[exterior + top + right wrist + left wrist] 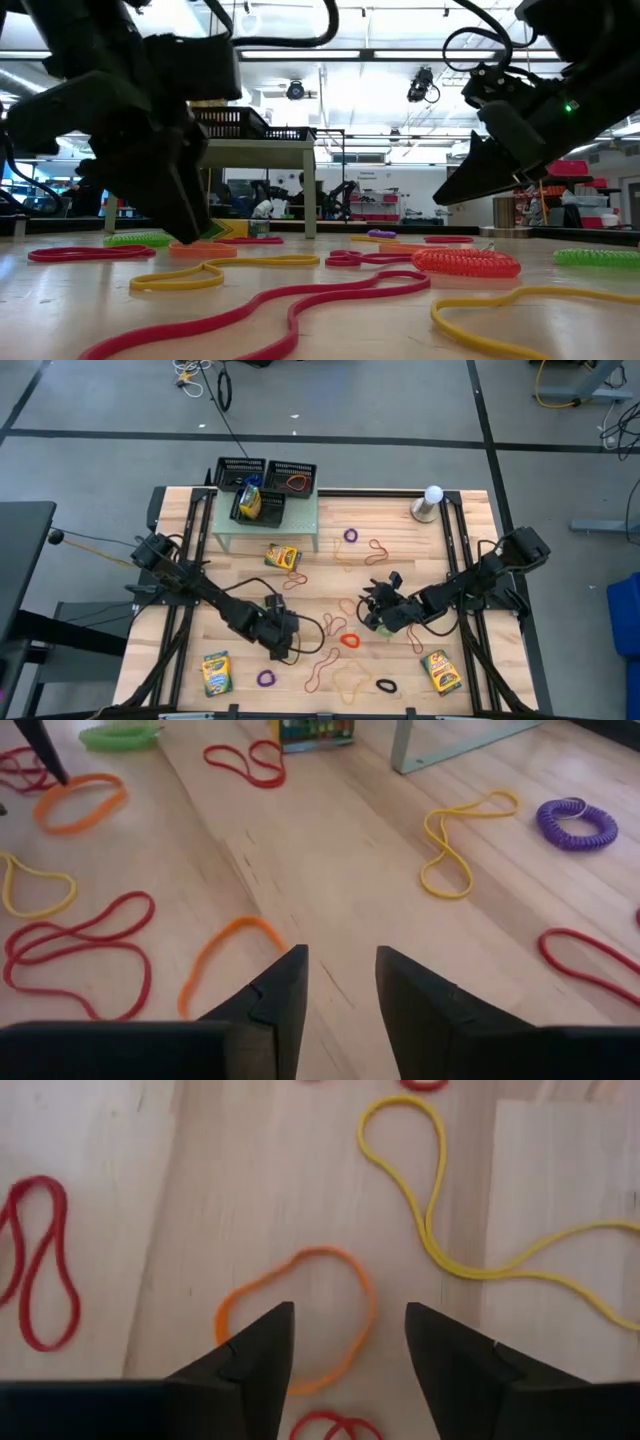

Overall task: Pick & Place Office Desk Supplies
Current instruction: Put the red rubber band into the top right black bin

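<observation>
Wooden slats make up the surface (330,575), strewn with rubber bands, and a small green stand (268,523) at the back carries black trays (265,485). Left of that stand and toward the front edge lies a crayon box (215,672). Nearer the middle, the left hand (345,1370) hangs low, its jaws apart and holding nothing, straddling an orange band (300,1315) lying flat. Right of it the right hand (340,995) also stands parted and empty beside another orange loop (215,960). These bands look light, limp and stretchy; I'd pinch one strand where it lifts off the wood.
</observation>
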